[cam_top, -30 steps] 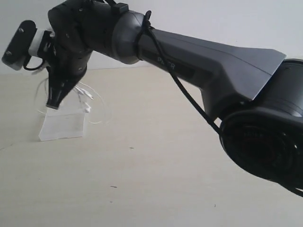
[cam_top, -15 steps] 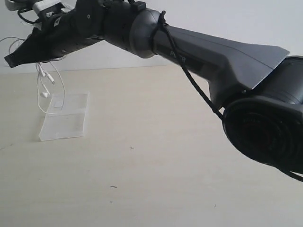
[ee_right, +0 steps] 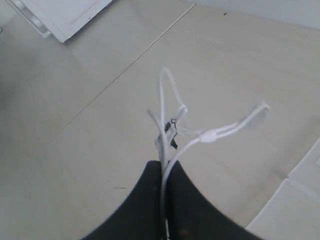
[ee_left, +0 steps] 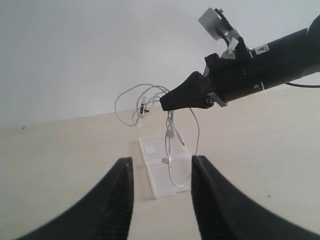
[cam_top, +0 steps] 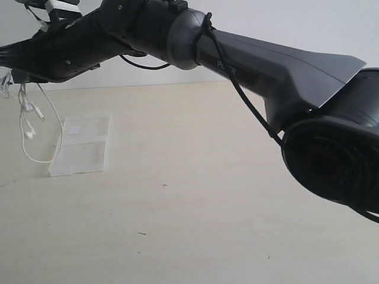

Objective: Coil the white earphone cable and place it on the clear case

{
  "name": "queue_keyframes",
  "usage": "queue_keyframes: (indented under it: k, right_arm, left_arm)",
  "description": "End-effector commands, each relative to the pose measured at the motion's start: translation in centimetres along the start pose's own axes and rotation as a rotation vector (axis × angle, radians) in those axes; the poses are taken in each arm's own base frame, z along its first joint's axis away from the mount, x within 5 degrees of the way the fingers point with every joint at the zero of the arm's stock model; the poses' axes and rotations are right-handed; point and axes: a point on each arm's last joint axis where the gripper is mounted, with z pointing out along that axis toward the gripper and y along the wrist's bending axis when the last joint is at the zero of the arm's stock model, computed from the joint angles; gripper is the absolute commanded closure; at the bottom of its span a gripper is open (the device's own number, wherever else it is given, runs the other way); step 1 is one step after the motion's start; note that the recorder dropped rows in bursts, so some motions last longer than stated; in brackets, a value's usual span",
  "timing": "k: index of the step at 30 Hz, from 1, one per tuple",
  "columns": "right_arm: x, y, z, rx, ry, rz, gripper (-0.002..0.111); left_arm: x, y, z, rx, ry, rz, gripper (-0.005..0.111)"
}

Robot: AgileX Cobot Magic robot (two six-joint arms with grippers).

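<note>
The right arm reaches across to the far left, and my right gripper point(cam_top: 7, 59) is held high, shut on the white earphone cable point(cam_top: 28, 134). The cable dangles below it in loose loops, its earbuds hanging just left of the clear case point(cam_top: 80, 152). The case lies flat on the table with a small white label on top. In the right wrist view the gripper point(ee_right: 163, 166) pinches several strands of cable point(ee_right: 210, 134). My left gripper point(ee_left: 161, 161) is open and empty, well back from the case point(ee_left: 156, 176), with the cable point(ee_left: 170, 131) hanging between.
Pale wooden table point(cam_top: 195, 207) with a white wall behind. The right arm's thick dark body point(cam_top: 266, 65) spans the exterior view above the table. A white flat panel point(ee_right: 65, 15) lies on the floor beyond the table edge in the right wrist view.
The right gripper has risen from the case and swung left, lifting the cable with it. The cable, earlier hanging over the case, now hangs in the air left of it.
</note>
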Motion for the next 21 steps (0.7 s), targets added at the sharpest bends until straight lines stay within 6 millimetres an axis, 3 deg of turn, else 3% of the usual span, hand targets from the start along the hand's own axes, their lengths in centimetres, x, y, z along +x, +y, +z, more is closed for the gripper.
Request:
queue_keyframes:
  k: [1, 4, 11, 17, 21]
  right_arm:
    - [-0.6, 0.6, -0.5, -0.032, -0.024, 0.047, 0.108]
    - [-0.3, 0.9, -0.3, -0.069, 0.0, 0.092, 0.108]
    - [0.8, 2.4, -1.4, -0.168, 0.179, -0.106, 0.108]
    - [0.0, 4.9, -5.2, -0.24, 0.302, -0.316, 0.108]
    - [-0.6, 5.5, -7.2, -0.189, 0.346, -0.4, 0.108]
  left_arm:
    - [0.0, 0.0, 0.0, -0.006, -0.01, 0.007, 0.068]
    - [0.0, 0.0, 0.0, -0.006, -0.014, 0.007, 0.068]
    - [-0.6, 0.5, 0.0, -0.062, -0.072, 0.096, 0.068]
    - [-0.5, 1.4, 1.6, -0.142, 0.023, 0.147, 0.068]
    - [-0.7, 1.4, 3.1, -0.136, 0.076, 0.22, 0.068]
